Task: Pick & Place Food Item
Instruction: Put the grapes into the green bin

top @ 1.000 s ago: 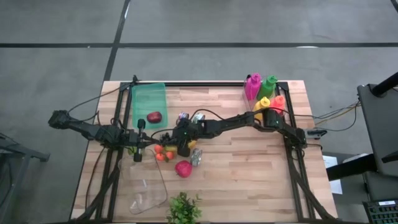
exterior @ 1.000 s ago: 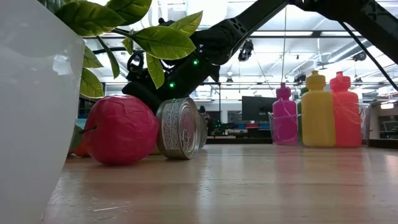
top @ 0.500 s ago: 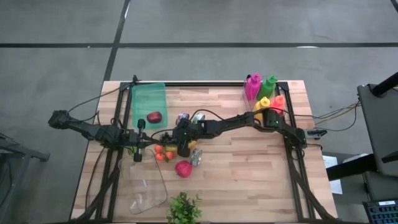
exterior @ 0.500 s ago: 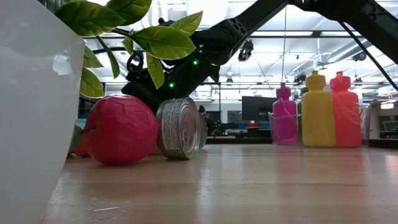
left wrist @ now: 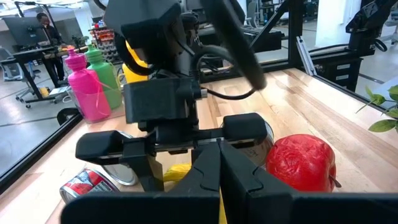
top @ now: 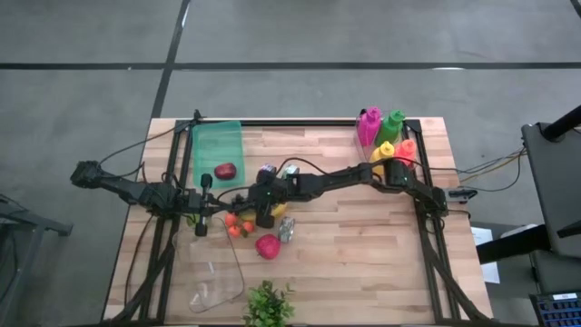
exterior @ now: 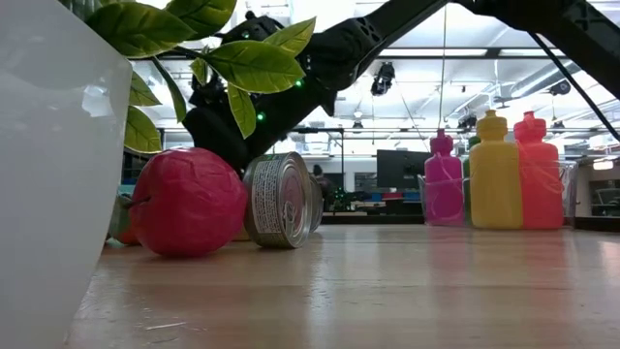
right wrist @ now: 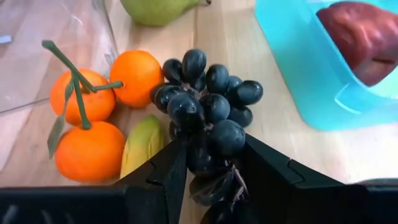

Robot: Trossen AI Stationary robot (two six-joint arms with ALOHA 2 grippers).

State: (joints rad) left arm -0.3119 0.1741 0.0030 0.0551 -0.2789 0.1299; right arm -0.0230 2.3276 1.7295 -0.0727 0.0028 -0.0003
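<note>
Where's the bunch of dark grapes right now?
Between the right gripper's fingers: the grape bunch is gripped above the oranges, near the teal container, left of table centre.

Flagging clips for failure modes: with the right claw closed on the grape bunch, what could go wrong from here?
1. The right claw pinches the grape bunch low on its underside; loose grapes might drop off or get squashed.
2. The oranges and a yellow fruit lie right beside it, so a swing could knock them.
3. The teal tray already holds a red fruit; a careless release might land on its rim.
</note>
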